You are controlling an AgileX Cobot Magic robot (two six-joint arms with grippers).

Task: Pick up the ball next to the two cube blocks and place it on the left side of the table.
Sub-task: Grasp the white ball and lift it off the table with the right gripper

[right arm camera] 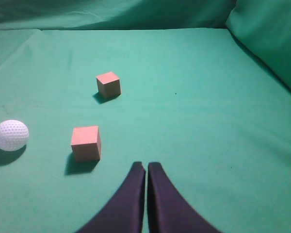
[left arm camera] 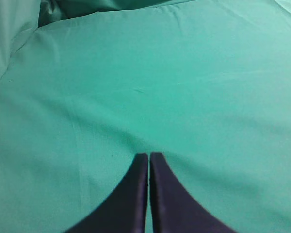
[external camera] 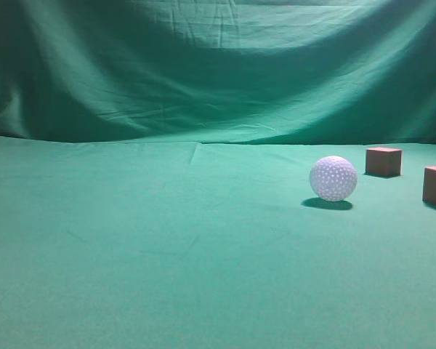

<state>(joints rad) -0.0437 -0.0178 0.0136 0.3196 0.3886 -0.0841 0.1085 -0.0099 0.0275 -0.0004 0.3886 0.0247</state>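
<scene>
The white dimpled ball (external camera: 333, 178) rests on the green cloth table (external camera: 167, 247), right of centre, near the two reddish-brown matte cube blocks (external camera: 384, 161). The left gripper (left arm camera: 149, 157) and the right gripper (right arm camera: 146, 166) are each fully closed, holding nothing.

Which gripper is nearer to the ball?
Right. The right gripper has the ball in its view, off to its left; the left gripper sees only bare table.
</scene>
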